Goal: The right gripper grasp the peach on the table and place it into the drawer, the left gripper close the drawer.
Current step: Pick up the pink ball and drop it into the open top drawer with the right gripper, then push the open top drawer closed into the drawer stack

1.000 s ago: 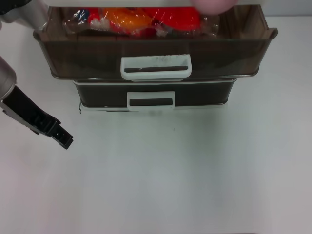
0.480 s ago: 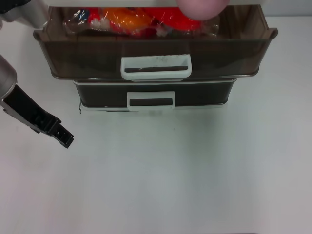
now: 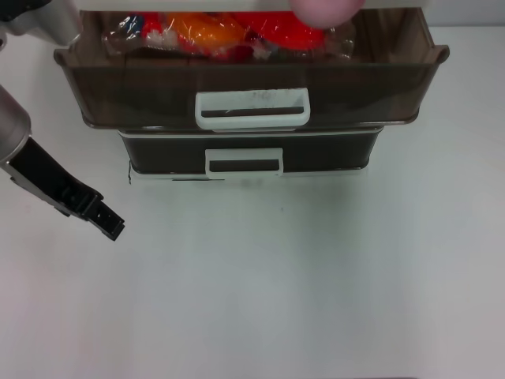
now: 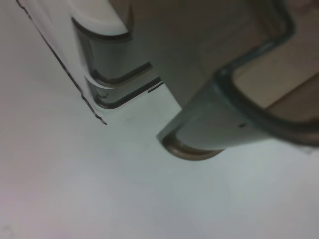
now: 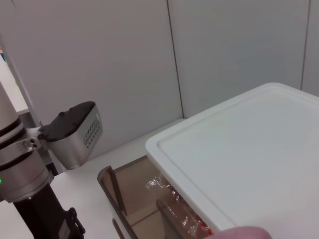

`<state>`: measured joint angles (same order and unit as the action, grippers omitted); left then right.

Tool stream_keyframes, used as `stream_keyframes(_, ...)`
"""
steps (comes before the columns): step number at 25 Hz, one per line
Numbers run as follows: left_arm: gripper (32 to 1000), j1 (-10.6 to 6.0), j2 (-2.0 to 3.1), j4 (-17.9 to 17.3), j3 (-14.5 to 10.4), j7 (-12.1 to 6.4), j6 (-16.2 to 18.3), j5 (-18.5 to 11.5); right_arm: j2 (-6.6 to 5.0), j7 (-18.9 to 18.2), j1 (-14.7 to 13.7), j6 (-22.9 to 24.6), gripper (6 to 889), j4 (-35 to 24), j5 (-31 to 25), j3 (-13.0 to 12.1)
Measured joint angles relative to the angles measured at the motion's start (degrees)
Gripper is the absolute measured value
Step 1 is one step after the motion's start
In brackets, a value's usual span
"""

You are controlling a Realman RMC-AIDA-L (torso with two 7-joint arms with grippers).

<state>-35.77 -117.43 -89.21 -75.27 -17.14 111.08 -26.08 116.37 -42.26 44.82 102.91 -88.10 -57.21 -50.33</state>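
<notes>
Placing step, head view. The peach [image 3: 326, 9] sat at the frame's top edge above the rear right of the open drawer [image 3: 252, 87], over red and orange packets [image 3: 221, 31]. The right gripper lay out of sight, its state indeterminable. The left gripper [image 3: 106, 224] hovered above the table [image 3: 316, 276], left of the cabinet; whether spread or pressed together could not be told. Next, probably: release, then push the drawer shut.
</notes>
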Motion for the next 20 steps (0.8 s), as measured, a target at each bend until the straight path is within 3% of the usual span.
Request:
stream_keyframes(16,814,0.00,0.02,0.2,0.1,0.00,0.0,-0.3,0.16,0.0,0.0,-0.1,741,-0.4,-0.6,1.1)
stream_keyframes(20,814,0.00,0.06,0.1,0.2,-0.05,0.0,-0.3,0.18,0.0,-0.1,-0.1,807,-0.5,-0.6,1.1)
